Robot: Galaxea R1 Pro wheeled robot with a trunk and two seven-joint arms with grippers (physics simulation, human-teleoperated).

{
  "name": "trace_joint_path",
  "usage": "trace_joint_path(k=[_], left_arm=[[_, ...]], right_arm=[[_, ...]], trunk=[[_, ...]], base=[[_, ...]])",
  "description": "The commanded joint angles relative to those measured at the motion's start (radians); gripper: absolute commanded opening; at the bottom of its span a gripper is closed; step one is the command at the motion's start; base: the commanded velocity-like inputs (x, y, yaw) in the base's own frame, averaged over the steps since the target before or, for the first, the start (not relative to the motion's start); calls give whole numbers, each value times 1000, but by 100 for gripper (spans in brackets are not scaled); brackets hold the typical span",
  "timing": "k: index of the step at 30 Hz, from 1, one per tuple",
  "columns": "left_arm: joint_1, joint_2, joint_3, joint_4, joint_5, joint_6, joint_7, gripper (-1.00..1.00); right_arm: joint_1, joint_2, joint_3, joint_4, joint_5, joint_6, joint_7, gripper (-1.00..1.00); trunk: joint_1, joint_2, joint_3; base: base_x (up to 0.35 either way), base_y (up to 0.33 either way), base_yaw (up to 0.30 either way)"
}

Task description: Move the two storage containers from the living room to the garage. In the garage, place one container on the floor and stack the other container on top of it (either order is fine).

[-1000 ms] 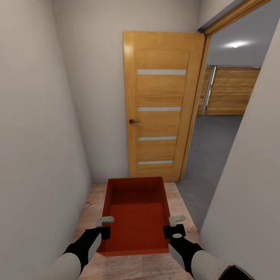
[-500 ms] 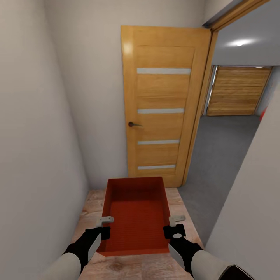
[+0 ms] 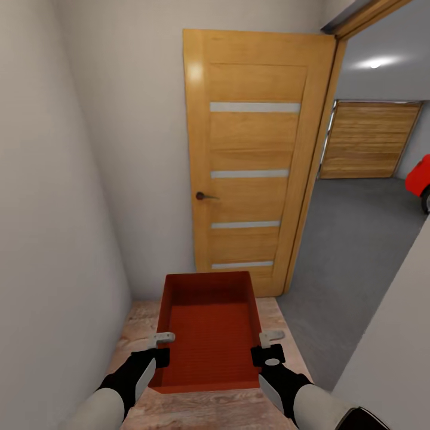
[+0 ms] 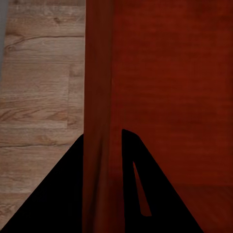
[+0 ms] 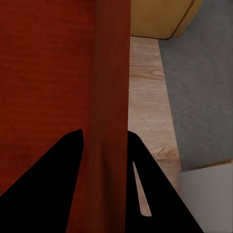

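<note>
I hold one orange-red storage container [image 3: 209,331] level in front of me, over the light wood-plank floor of a narrow hallway. My left gripper [image 3: 160,341] is shut on its left wall [image 4: 99,97]. My right gripper [image 3: 270,340] is shut on its right wall [image 5: 112,87]. The bin is lidless and looks empty. Through the open doorway at the right lies the garage, with a dark grey concrete floor [image 3: 352,251] and a honey-coloured plank door [image 3: 367,140] at its far side.
A wooden hallway door [image 3: 254,161] with a dark handle stands open straight ahead. Pale walls close in on the left [image 3: 54,239] and at the near right [image 3: 394,346]. A red object [image 3: 421,179] shows at the garage's right edge.
The whole view has moved forward: the door looms larger, more of the garage shows, and the red object has come into sight. The container stays held the same way.
</note>
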Motion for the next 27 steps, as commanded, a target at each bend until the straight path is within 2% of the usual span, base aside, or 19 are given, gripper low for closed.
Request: trace_joint_path(k=[1,7,24,27], left_arm=[[0,48,5,1,-10,7,6,-100],[0,48,5,3,-10,-26,7,-100],[0,48,5,3,-9,-22,1,-100],[0,47,5,3,-9,-21,-3,-100]], right_arm=[[-2,-9,-36,-3,16,-8,-3,-100],[-2,-9,-36,-3,16,-8,-3,-100],[-2,-9,-36,-3,16,-8,-3,-100],[-2,-9,-36,-3,16,-8,-3,-100]], trunk=[[1,-1,-1],[1,-1,-1],[1,-1,-1],[1,-1,-1]], base=[[322,0,0],[322,0,0],[322,0,0],[137,0,0]])
